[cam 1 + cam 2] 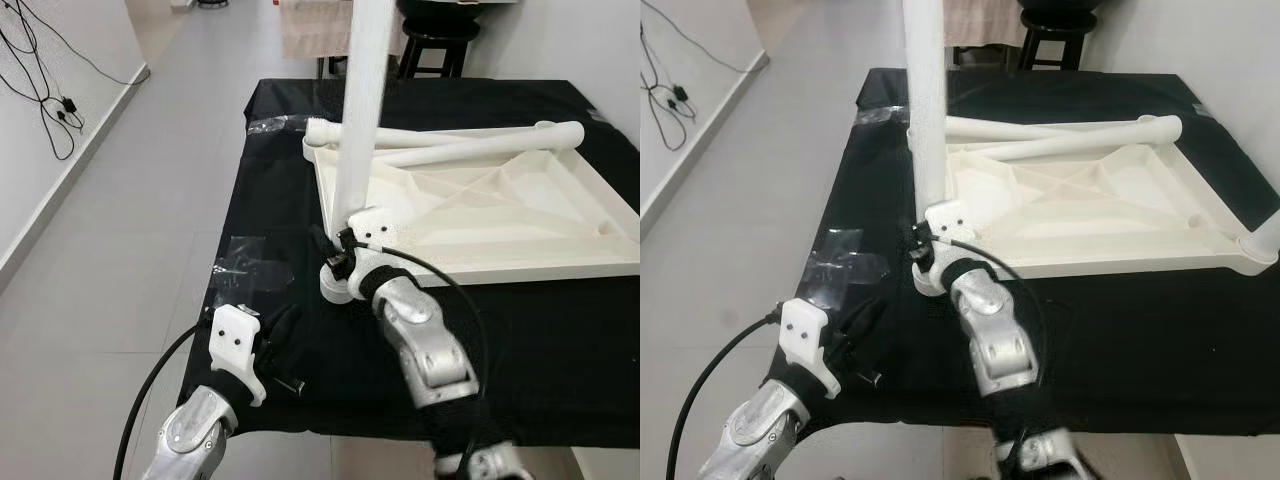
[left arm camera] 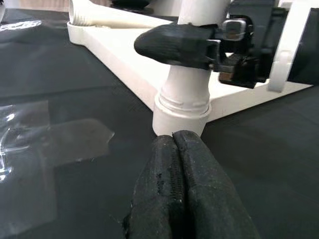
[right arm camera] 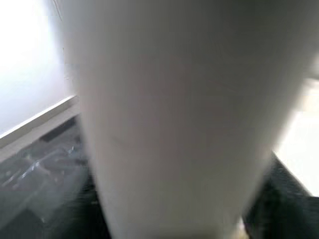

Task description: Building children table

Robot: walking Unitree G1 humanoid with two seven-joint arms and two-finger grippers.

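1. Left eye view: a white tabletop [image 1: 480,215] lies upside down on a black cloth [image 1: 560,340] covering a work surface, its ribbed underside facing up.
2. One white leg [image 1: 362,110] stands upright at the near-left corner of the tabletop, its base collar [image 2: 182,107] sitting in the tabletop's round corner socket.
3. The right gripper [image 1: 340,255] is at the foot of this leg, its black fingers [image 2: 174,44] clamped around the tube just above the collar; the right wrist view is close against the leg's blurred white surface.
4. Two more legs [image 1: 450,140] lie flat along the far edge of the tabletop, touching each other.
5. The left gripper [image 1: 283,335] hovers low over the cloth near the leg's base, apart from it; its fingers [image 2: 187,194] are pressed together with nothing between them.
6. Clear tape [image 1: 240,262] is stuck to the cloth left of the leg.
7. A dark stool [image 1: 435,40] stands beyond the far end, and cables [image 1: 45,90] hang on the left wall.
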